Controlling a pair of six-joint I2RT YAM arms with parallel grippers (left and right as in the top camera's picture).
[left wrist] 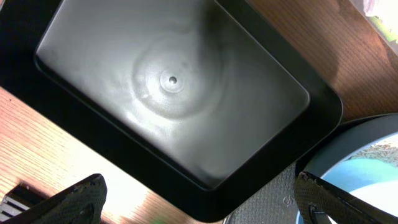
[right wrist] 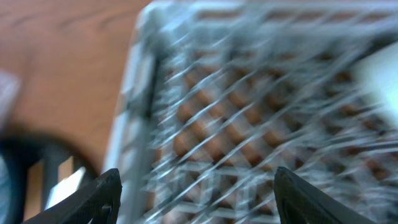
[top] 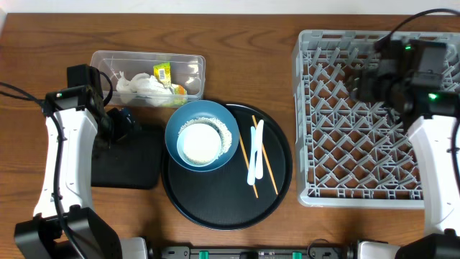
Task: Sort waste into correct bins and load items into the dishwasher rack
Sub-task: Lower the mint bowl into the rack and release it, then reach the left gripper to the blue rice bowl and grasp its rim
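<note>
Overhead view: a long white plastic spoon (top: 254,152) and thin wooden chopsticks (top: 265,157) lie on the right half of the large round black tray (top: 215,205), just right of the large blue bowl (top: 173,137).
Long axis: spoon and chopsticks run roughly from the far side toward the robot. The chopsticks tilt a little, and one stick lies on each side of the spoon.
Right pincer (top: 357,85): it hangs over the far left part of the large square grey plastic dishwasher rack (top: 338,193). In the right wrist view its fingertips are spread wide with nothing between them, only blurred lattice below.
Left pincer (top: 128,124): it is over the shallow black rectangular tray (top: 136,171), spread wide and empty.
Direction: from the right pincer, the spoon lies to the left and toward the robot, past the rack's left wall.
Nearer arm: probably the right arm for the spoon and chopsticks, and the left for the bowl.
Waste: crumpled white paper napkins (top: 140,88) and a small yellow-green wrapper (top: 162,71) sit in the clear plastic rectangular tub (top: 194,66).
Approach, as a judgement: the pincer's opening should go across the spoon's length, not along it.
</note>
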